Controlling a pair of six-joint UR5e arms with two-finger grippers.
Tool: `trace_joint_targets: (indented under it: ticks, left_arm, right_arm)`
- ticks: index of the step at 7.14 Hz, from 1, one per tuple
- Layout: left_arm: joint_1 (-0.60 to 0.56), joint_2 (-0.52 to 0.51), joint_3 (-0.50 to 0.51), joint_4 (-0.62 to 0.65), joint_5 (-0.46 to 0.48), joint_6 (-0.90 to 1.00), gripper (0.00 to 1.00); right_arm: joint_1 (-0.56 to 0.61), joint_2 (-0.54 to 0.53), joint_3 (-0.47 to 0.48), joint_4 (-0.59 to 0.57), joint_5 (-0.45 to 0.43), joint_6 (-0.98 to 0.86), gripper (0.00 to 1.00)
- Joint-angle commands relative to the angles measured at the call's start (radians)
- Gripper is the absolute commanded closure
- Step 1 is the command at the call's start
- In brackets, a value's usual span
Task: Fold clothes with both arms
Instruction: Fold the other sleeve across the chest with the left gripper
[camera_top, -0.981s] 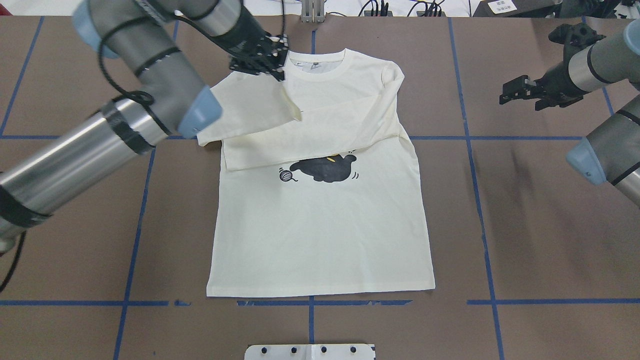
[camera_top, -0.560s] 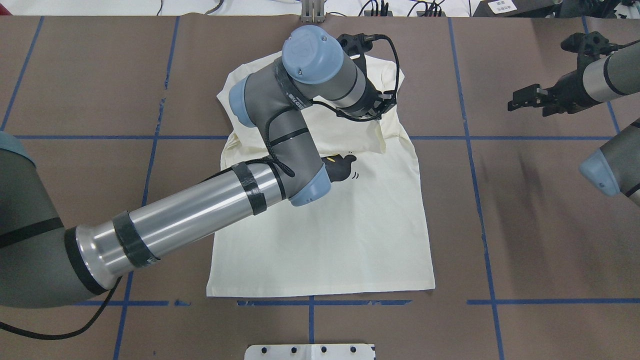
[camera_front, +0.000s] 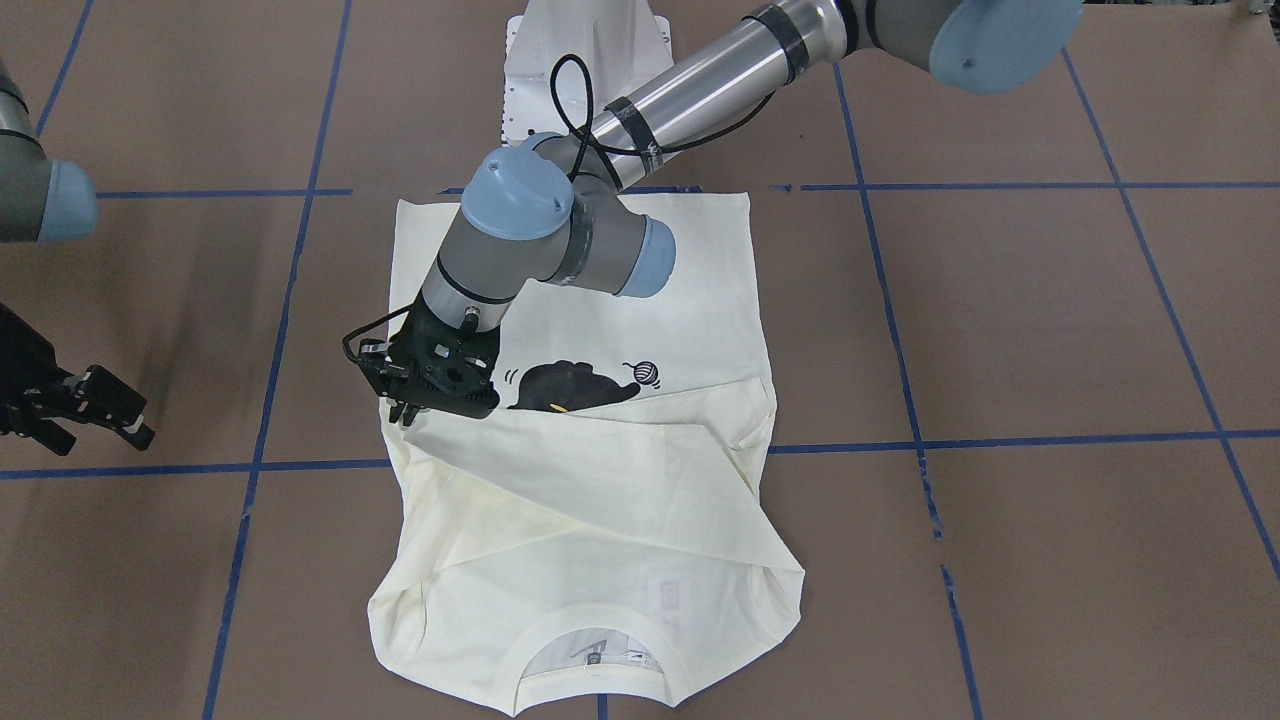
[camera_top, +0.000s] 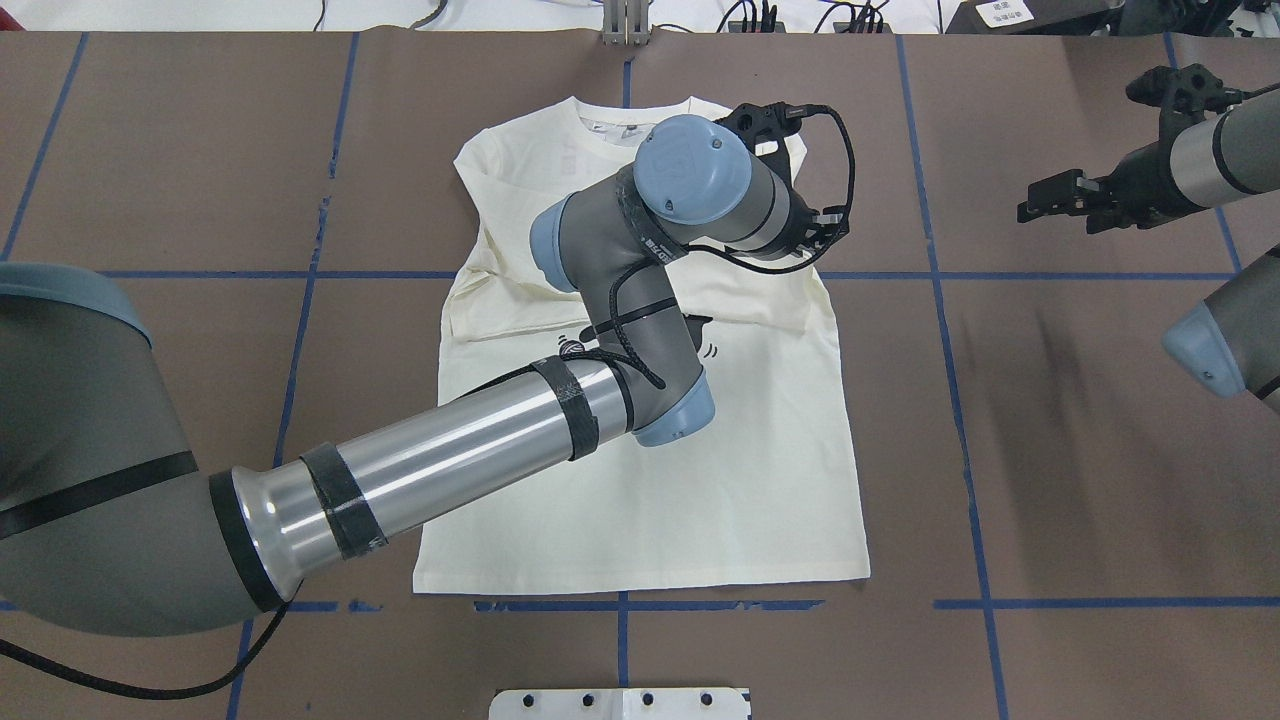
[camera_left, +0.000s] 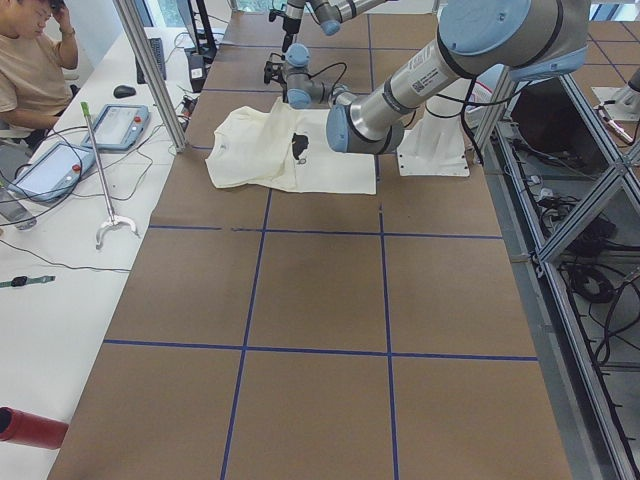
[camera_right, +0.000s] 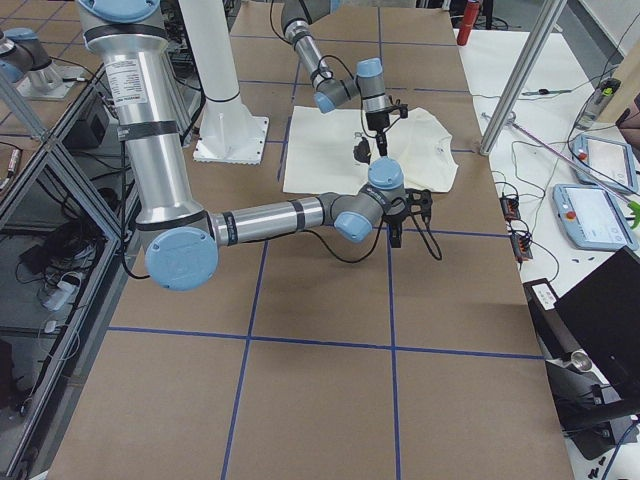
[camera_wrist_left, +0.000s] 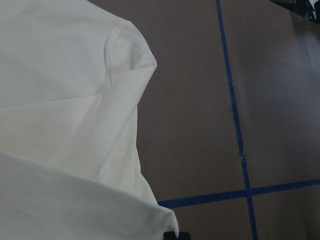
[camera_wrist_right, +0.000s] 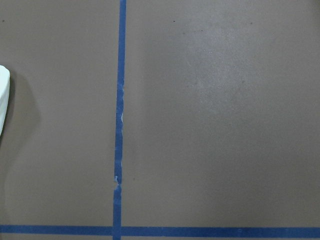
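Observation:
The cream shirt (camera_front: 700, 300) lies print side up on the brown table, its black cat print (camera_front: 565, 385) partly covered by one sleeve folded across the chest, the other still being brought over it. It also shows in the overhead view (camera_top: 750, 480). My left arm (camera_top: 450, 440) reaches across the shirt. My left gripper (camera_front: 408, 408) is just opening at the end of the upper sleeve (camera_front: 600, 470), low over the shirt's edge on my right side; in the overhead view the wrist hides it. The left wrist view shows cloth (camera_wrist_left: 60, 75) close under it. My right gripper (camera_top: 1040, 198) is open and empty, off to the right of the shirt.
Blue tape lines (camera_top: 940, 275) grid the table. The white pedestal base (camera_top: 620, 703) stands at the near edge. A desk with tablets, cables and a seated person (camera_left: 30, 60) runs along the far side, behind a metal post (camera_left: 150, 70).
My left arm has swung from the shirt's left shoulder across to its right side, carrying the left sleeve over the chest. My right gripper has drawn slightly further right.

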Motion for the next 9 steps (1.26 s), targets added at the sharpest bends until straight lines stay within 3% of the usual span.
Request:
trace_joint_targets:
  ticks: [1,2,3,4,5,6,7,8,9]
  left_arm:
    - [0.0,0.008,-0.051,-0.018,-0.001,-0.088,0.27]
    - [-0.041,0.069,-0.132,-0.013,-0.007,-0.09,0.27]
    - [-0.113,0.149,-0.201,-0.007,-0.089,-0.084,0.27]
    - [-0.189,0.241,-0.28,0.0,-0.213,-0.046,0.28]
    - [-0.237,0.331,-0.352,0.013,-0.255,0.02,0.28]
    - [-0.267,0.382,-0.371,0.016,-0.257,0.109,0.29]
    - [-0.29,0.412,-0.371,0.014,-0.257,0.164,0.29]
    - [-0.296,0.432,-0.371,0.014,-0.257,0.189,0.29]
    - [-0.296,0.45,-0.372,0.014,-0.257,0.189,0.29]
  right_arm:
    - [-0.03,0.014,0.01,0.0,-0.004,0.043,0.0]
    - [-0.065,0.029,0.024,0.018,-0.011,0.126,0.0]
    - [-0.153,0.014,0.102,0.02,-0.073,0.265,0.0]
    - [-0.294,0.002,0.178,0.017,-0.216,0.433,0.0]
    - [-0.397,-0.003,0.254,-0.018,-0.3,0.549,0.0]
    - [-0.489,-0.003,0.352,-0.135,-0.354,0.677,0.02]
    - [-0.656,-0.01,0.491,-0.354,-0.526,0.789,0.03]
    - [-0.811,-0.013,0.562,-0.477,-0.701,0.909,0.03]
    - [-0.92,-0.035,0.564,-0.536,-0.812,1.024,0.08]
